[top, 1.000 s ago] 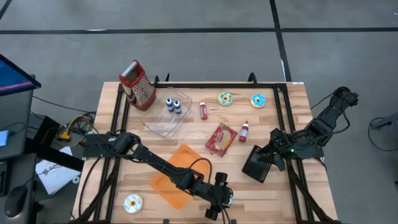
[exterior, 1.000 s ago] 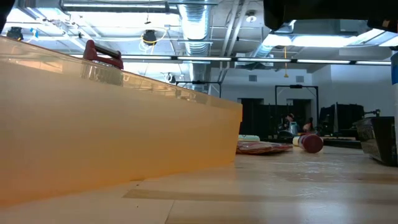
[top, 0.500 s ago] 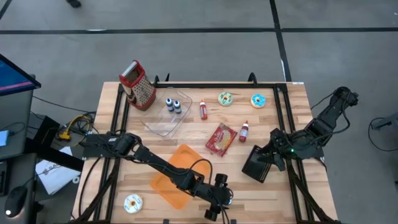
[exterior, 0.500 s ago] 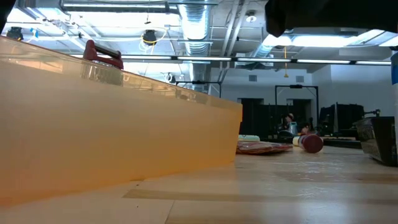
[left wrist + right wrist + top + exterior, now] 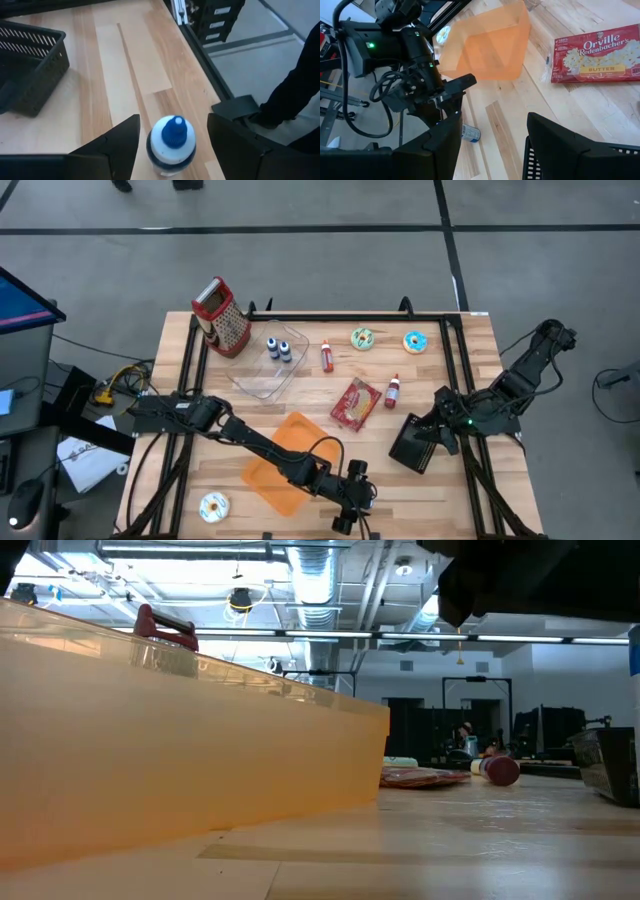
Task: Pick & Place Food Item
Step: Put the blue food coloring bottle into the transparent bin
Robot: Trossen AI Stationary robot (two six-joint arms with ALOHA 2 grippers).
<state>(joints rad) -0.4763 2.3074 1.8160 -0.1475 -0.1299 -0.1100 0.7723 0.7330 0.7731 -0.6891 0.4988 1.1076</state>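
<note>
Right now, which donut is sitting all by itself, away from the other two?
The white-frosted donut at the table's near left corner, beside the orange bin. The green donut and blue donut sit together along the far edge.

On my feed the wooden table (image 5: 440,380) carries a metal grater (image 5: 222,318) with a red handle, upright at its far left corner. A clear plastic container (image 5: 265,370) lies just beside the grater, toward the table's middle. A black mesh basket (image 5: 412,444) sits well apart from the grater, at the opposite near side. Off the table, left of the grater, I see a screen (image 5: 20,300) and loose cables (image 5: 118,380)
</note>
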